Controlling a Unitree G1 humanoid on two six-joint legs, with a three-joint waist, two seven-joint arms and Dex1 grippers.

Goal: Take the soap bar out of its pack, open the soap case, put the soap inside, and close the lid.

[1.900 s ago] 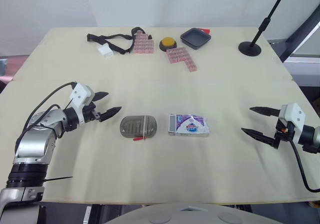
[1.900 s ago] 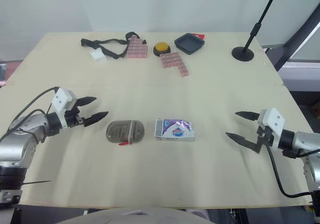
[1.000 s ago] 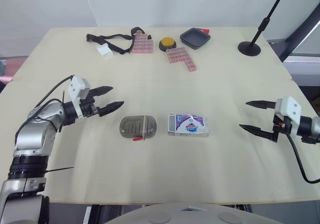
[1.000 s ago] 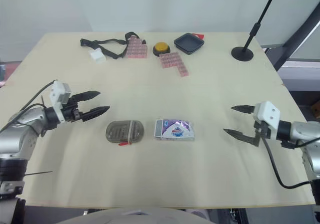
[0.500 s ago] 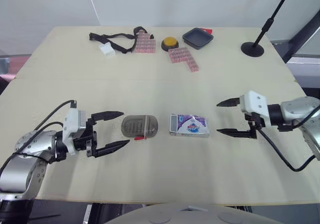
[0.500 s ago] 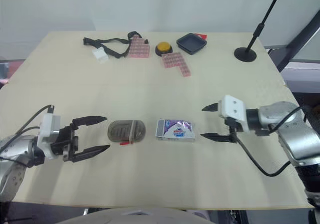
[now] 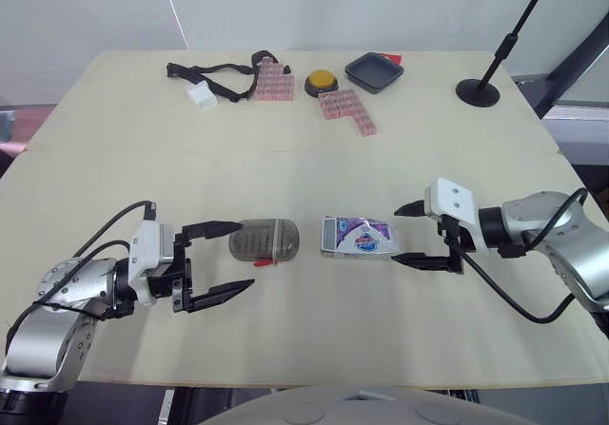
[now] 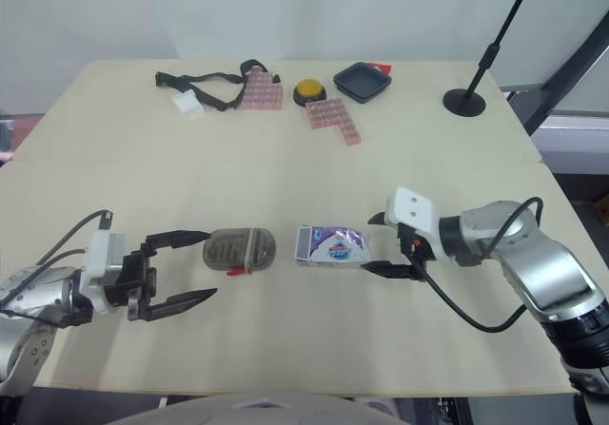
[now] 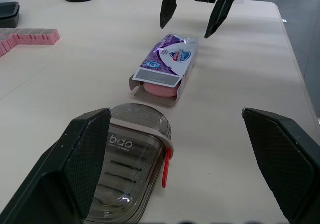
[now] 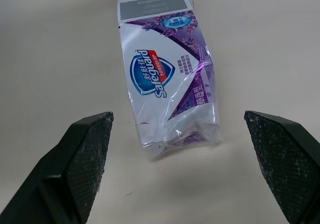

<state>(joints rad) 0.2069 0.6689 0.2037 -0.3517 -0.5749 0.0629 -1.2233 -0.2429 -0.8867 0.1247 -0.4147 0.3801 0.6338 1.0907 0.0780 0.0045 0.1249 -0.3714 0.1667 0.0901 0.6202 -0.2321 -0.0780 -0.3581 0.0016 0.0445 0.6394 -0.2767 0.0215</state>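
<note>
Bench (image 7: 304, 159): you have a pale bench with both task things side by side in its middle, nearer the near edge than the far one.
Soap case (image 7: 265, 241): a smoky, see-through case lying flat, lid shut, with a pale band across it and a red tab on its near side.
Soap pack (image 7: 359, 238): a purple and white pack lying flat just to the right of the case, apart from it. Its opened flap end faces the case.
Soap bar (image 9: 160, 89): pink, inside the pack, and you see it through the open end in the left wrist view.
Left fingers (image 7: 214, 226): spread wide, low over the bench at the case's left end. The far tip is right at the case's far-left corner, and you cannot tell whether it touches.
Right fingers (image 7: 423, 261): spread wide, their tips on either side of the pack's right end, holding nothing.
Far edge: a black strap (image 7: 211, 75), pink blocks (image 7: 346, 109), a yellow button (image 7: 322, 83), a dark tray (image 7: 374, 70) and a black stand (image 7: 481, 90).
</note>
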